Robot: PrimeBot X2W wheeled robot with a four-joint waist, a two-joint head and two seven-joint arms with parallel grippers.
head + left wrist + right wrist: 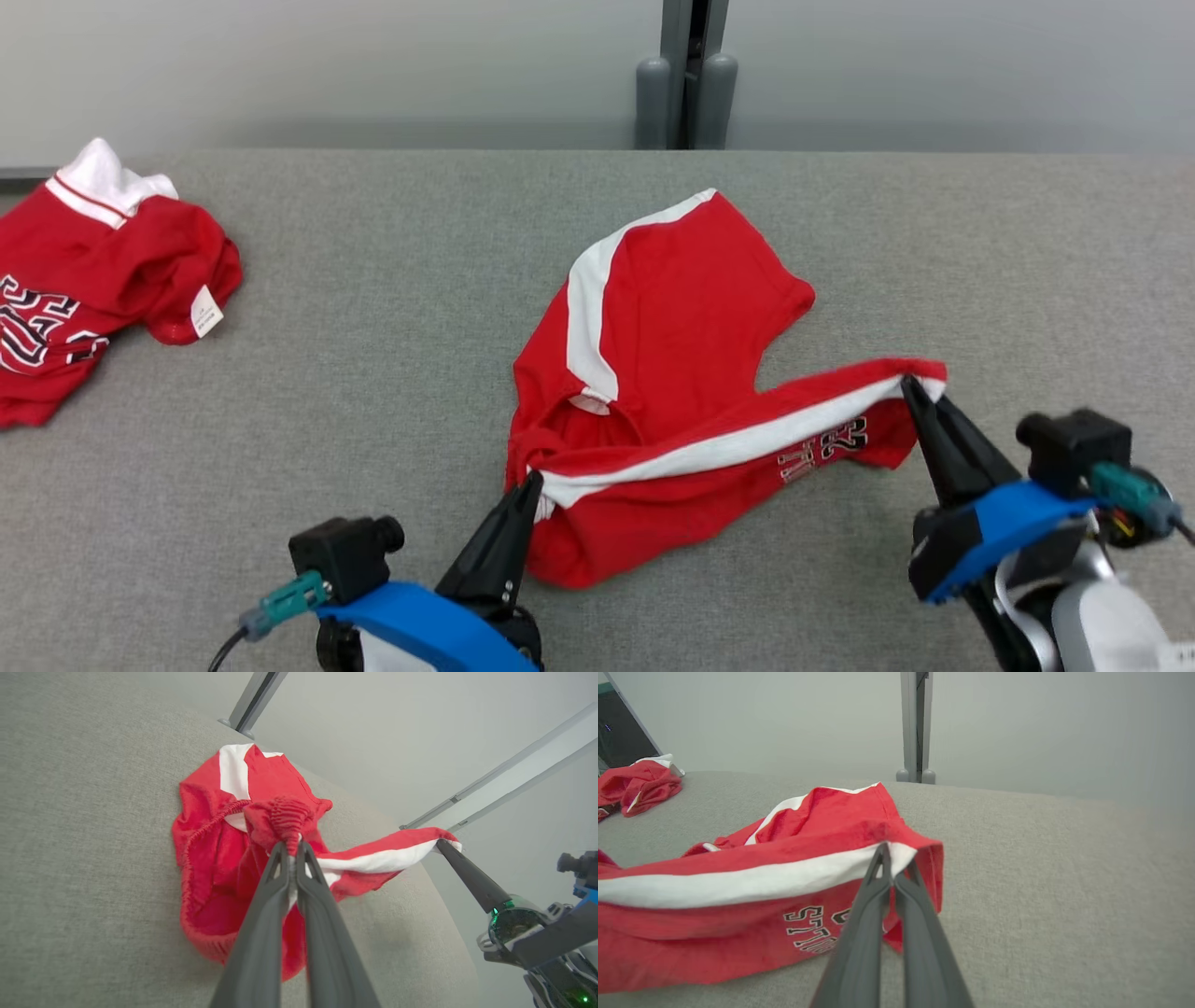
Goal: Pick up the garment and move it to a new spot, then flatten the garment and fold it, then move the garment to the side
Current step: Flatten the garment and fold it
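The garment [672, 317] is a pair of red shorts with white side stripes and a printed number, lying crumpled at the table's middle. My left gripper [534, 481] is shut on the ribbed waistband end at the near left; in the left wrist view the bunched red fabric [289, 821] sits pinched at its fingertips. My right gripper [907, 383] is shut on the striped leg hem at the right, lifted slightly off the table. The right wrist view shows that hem [896, 851] clamped between the fingers, with the stripe stretching away to the left.
A second red garment [89, 271] with a white collar and a tag lies bunched at the table's far left edge. The grey fabric tabletop [373, 373] spreads wide around the shorts. A grey post [689, 75] stands behind the table's far edge.
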